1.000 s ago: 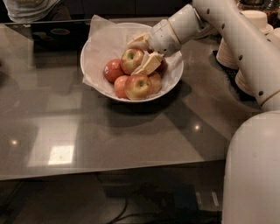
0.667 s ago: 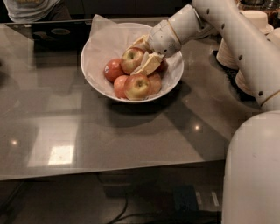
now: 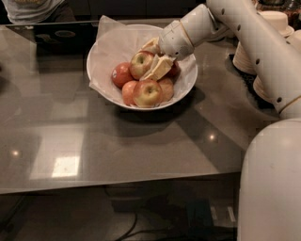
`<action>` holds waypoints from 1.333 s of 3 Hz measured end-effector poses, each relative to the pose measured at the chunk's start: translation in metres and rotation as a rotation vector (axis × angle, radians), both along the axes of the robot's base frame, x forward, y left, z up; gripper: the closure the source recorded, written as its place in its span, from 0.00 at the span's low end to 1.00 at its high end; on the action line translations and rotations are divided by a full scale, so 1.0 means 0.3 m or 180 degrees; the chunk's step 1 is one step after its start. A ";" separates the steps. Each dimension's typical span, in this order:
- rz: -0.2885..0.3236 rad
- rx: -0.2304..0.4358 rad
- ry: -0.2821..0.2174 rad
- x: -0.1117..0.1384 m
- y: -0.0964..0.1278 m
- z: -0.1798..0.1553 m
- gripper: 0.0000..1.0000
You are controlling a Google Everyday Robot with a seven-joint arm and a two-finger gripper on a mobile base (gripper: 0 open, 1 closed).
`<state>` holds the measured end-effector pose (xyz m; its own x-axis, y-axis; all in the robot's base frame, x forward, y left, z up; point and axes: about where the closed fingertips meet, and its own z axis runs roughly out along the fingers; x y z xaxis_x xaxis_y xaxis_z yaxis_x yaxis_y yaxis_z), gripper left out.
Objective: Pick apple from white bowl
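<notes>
The white bowl (image 3: 187, 87), lined with crinkled white paper, stands on the grey table and holds several apples. The yellow-green apple (image 3: 139, 64) lies at the top of the pile. My gripper (image 3: 149, 61) reaches into the bowl from the right. Its two pale fingers (image 3: 160, 68) lie against the apple's upper and lower right sides, closed on it. The apple rests among the others in the bowl. A deep-red apple (image 3: 121, 74) lies to its left. A more orange yellow-red apple (image 3: 147, 93) lies in front.
Stacks of beige paper plates (image 3: 245, 57) stand at the right behind my arm. A person in a grey shirt (image 3: 29, 8) is at the far left edge of the table. The table's front edge runs below the bowl.
</notes>
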<state>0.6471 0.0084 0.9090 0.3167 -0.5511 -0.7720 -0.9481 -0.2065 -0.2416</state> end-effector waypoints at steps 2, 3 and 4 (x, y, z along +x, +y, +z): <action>-0.0013 0.0264 -0.0120 -0.010 -0.013 0.092 1.00; -0.0045 0.0322 -0.0191 -0.023 -0.028 0.140 1.00; -0.0149 0.0240 -0.0216 -0.059 -0.066 0.190 1.00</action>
